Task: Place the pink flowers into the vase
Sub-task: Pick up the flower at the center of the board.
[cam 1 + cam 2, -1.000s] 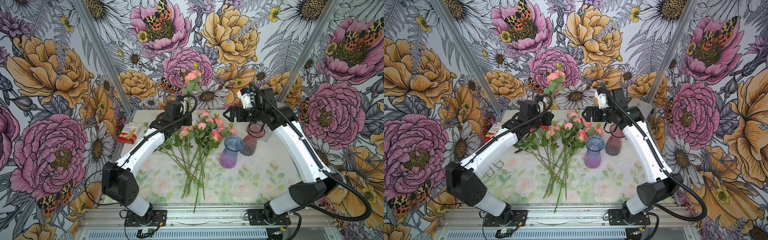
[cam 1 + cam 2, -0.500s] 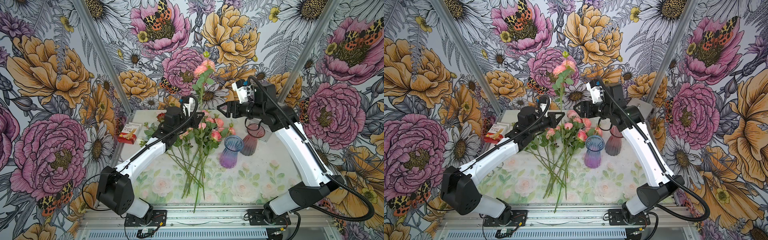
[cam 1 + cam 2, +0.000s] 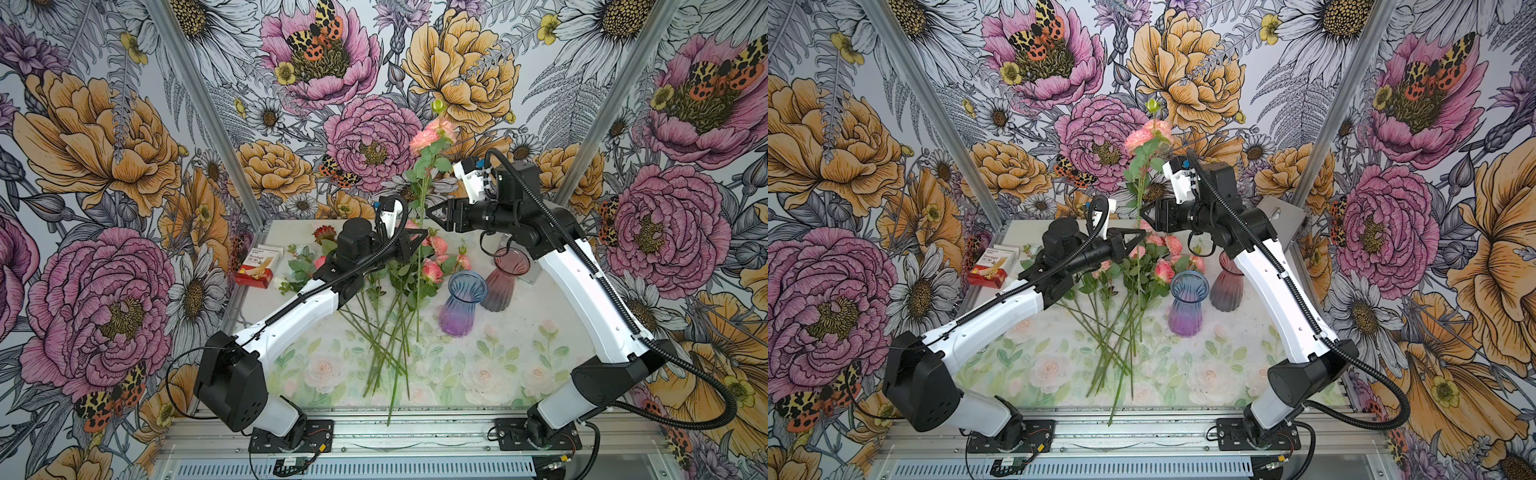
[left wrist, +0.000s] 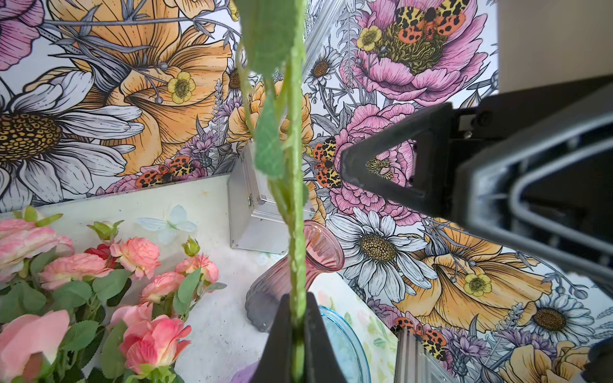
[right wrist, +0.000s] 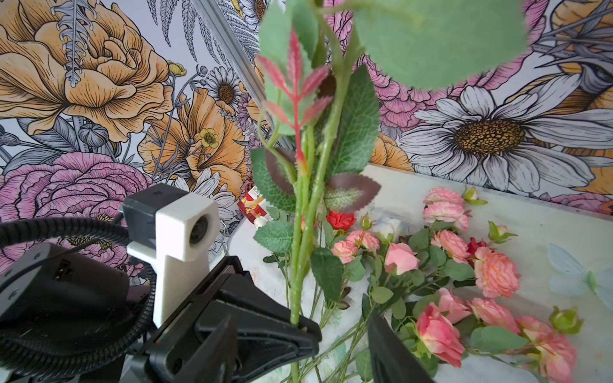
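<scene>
Left wrist view: left gripper (image 4: 295, 335) clamping pink spray (image 4: 296, 232) stem, axis upright; right gripper (image 3: 434, 212) jaws parted, just beside stem, above left grip.

The flower pile (image 3: 398, 293) is lying centrally on the table (image 3: 540, 374). The nearer vase (image 3: 461, 309) is standing at its three o'clock, the farther vase (image 3: 506, 286) at two, the box (image 3: 259, 266) at ten.

Salmon-pink flowers (image 3: 432, 271); purple-and-orange floral walls (image 3: 104, 145)
</scene>
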Robot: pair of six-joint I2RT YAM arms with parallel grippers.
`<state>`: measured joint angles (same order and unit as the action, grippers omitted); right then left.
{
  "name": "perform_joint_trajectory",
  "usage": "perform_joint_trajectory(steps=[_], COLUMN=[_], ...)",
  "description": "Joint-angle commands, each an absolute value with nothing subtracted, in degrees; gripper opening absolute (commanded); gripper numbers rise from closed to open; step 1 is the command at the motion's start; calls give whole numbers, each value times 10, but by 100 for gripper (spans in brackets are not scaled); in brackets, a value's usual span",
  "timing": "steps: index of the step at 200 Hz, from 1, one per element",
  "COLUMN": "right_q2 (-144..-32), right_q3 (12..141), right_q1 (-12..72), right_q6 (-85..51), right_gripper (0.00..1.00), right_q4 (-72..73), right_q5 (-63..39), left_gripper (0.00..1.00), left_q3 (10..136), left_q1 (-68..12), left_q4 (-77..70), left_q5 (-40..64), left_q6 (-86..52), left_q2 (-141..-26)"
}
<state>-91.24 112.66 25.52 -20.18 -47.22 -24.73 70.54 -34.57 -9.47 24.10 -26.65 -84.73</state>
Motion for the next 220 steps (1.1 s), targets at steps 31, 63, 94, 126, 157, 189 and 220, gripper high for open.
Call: perform_joint_trajectory(steps=[31,63,94,126,157,189,220], right_q2=[-940,-954,-962,-956,-955,-951,-956], right_q3=[1133,1137,1145,1147,1147,1160,1202], right_q1=[260,260,264,265,265,260,238], right_q6=[-207,-210,-211,-207,-201,-180,-183], right_gripper=[52,48,34,9,0,0,0], right_q4=[-446,-446,-442,-441,-441,-442,-441], right_q5=[-243,-239,-242,-234,-225,-188,-181], left_gripper=[0,0,0,0,38,98,98], left_q3=[728,725,729,723,731,726,695], left_q1=[-368,-368,-371,-374,-373,-368,-357], left_q4=[-125,-127,-127,-127,-108,-52,2], left_q5=[260,253,258,256,256,233,216], left_q6=[-272,-271,-275,-270,-256,-219,-182], left_q2=[-852,-845,-855,-857,-855,-824,-765])
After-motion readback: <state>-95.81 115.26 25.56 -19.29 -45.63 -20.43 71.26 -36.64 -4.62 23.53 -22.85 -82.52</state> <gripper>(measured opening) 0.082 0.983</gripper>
